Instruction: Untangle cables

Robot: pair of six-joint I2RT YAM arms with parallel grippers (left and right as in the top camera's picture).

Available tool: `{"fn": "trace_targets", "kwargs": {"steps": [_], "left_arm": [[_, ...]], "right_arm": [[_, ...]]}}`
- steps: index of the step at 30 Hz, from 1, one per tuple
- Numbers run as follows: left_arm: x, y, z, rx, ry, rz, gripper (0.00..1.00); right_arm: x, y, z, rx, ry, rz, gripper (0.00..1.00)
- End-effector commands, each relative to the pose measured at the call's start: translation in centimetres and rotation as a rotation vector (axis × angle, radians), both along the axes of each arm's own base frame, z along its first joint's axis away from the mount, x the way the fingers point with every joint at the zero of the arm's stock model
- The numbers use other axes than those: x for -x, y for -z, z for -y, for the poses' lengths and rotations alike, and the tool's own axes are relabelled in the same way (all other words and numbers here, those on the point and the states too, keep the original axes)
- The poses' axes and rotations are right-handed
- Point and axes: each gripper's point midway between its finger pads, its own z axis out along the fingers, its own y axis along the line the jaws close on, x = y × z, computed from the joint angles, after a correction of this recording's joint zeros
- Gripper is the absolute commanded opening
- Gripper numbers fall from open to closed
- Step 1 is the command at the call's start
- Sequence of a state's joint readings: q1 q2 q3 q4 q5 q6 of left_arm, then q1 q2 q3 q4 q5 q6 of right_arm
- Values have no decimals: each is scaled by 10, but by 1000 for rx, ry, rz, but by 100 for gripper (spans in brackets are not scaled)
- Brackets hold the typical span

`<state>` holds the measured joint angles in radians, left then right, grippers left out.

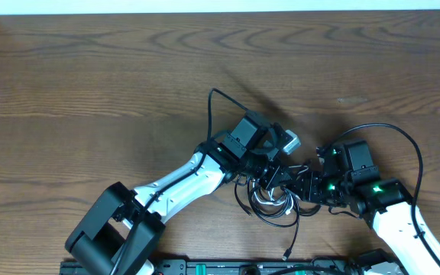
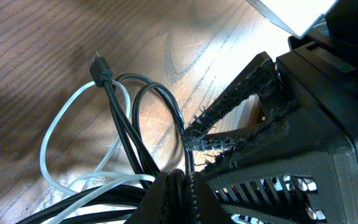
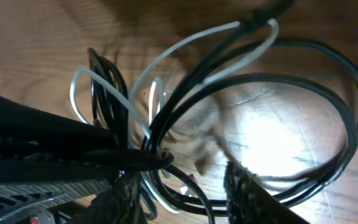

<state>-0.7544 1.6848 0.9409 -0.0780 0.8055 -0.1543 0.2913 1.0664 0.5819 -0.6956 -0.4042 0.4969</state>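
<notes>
Several cables (image 1: 270, 206) were seen bunched in 1 tangle on the surface (image 1: 90, 76), low and central. The left jaws were pinched on black strands; the right jaws were spread around them. No cable was judged freed yet.

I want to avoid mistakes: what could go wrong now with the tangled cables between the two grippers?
1. The left gripper pinches several cables together, so pulling may tighten the tangle.
2. Loops lie between the open fingers of the right gripper; one may snag.
3. Both grippers stand very close; they could collide.
</notes>
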Motion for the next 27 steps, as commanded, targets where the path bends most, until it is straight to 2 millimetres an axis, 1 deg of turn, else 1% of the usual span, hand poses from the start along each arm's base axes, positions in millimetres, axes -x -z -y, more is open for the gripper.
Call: {"fn": "trace_targets", "kwargs": {"steps": [1, 4, 9, 12, 14, 17, 21, 23, 25, 27], "left_arm": [[-2, -20, 7, 43, 11, 29, 8], [-2, -20, 7, 45, 18, 39, 8], [-2, -20, 7, 52, 45, 79, 8], [-2, -20, 7, 52, 45, 79, 8], [-2, -20, 7, 52, 45, 79, 8], [-2, -20, 7, 52, 45, 79, 8], [-2, -20, 7, 52, 45, 79, 8], [-2, -20, 7, 52, 45, 79, 8], [-2, -19, 7, 51, 44, 79, 8], [-3, -19, 7, 49, 41, 81, 8]], "right_arm": [[-4, -18, -16, -60, -156, 101, 37], [-2, -29, -29, -128, -255, 156, 36], [3, -46, -47, -232, -394, 244, 39], [4, -45, -46, -225, -412, 253, 44], [4, -45, -46, -225, -413, 254, 44], [2, -42, -43, -199, -406, 256, 52], [-1, -39, -40, -172, -395, 259, 54], [0, -42, -42, -190, -402, 265, 54], [1, -53, -53, -267, -434, 292, 55], [-1, -56, -55, -278, -439, 306, 56]]}}
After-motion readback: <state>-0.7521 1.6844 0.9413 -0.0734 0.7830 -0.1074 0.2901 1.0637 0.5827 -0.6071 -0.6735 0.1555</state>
